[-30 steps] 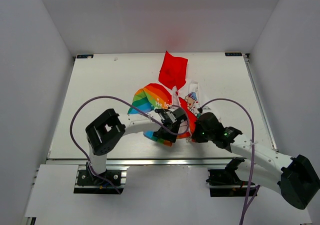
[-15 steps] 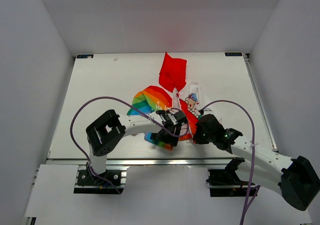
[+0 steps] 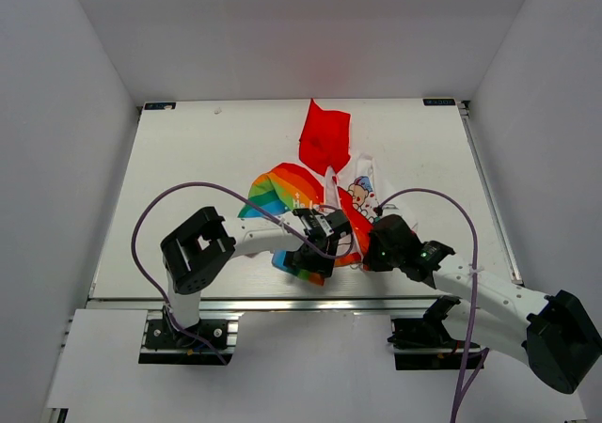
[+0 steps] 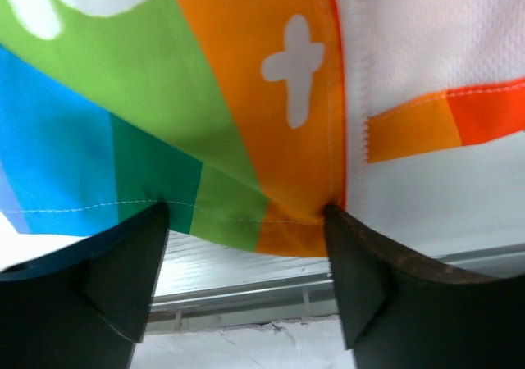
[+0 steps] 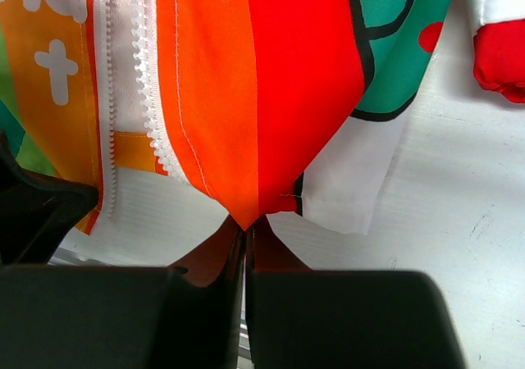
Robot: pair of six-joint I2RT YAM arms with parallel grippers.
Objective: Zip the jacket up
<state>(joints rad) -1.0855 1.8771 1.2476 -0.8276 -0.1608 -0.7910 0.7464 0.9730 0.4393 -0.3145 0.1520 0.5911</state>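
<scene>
The jacket [image 3: 282, 186] lies rumpled and unzipped on the white surface [image 3: 188, 150], with its red hood [image 3: 325, 133] at the far end. The rainbow-striped half is to the left and the white cartoon-printed half [image 3: 362, 190] to the right. Along the open front runs a line of white zipper teeth [image 5: 148, 82], unjoined, and a red cuff [image 5: 500, 53] sits off at the jacket's right edge. At the jacket's near hem the right jaws are clenched tight together. Their fingertips [image 5: 221, 246] pinch the pointed orange-and-red corner of the fabric where it comes down to them. Just left of that corner, the left jaws stand wide apart at the rainbow half's hem. The green-to-orange stretch of hem spans the gap, with one dark fingertip [image 4: 139, 254] at the blue-green end and the other at the orange edge beside the white lining [image 4: 426, 41]. They grasp nothing, though I can't tell whether the tips touch the cloth. The left arm [image 3: 254, 240] and the right arm [image 3: 470, 287] both reach in from the jacket's near side, each trailing a purple cable [image 3: 150, 216].
</scene>
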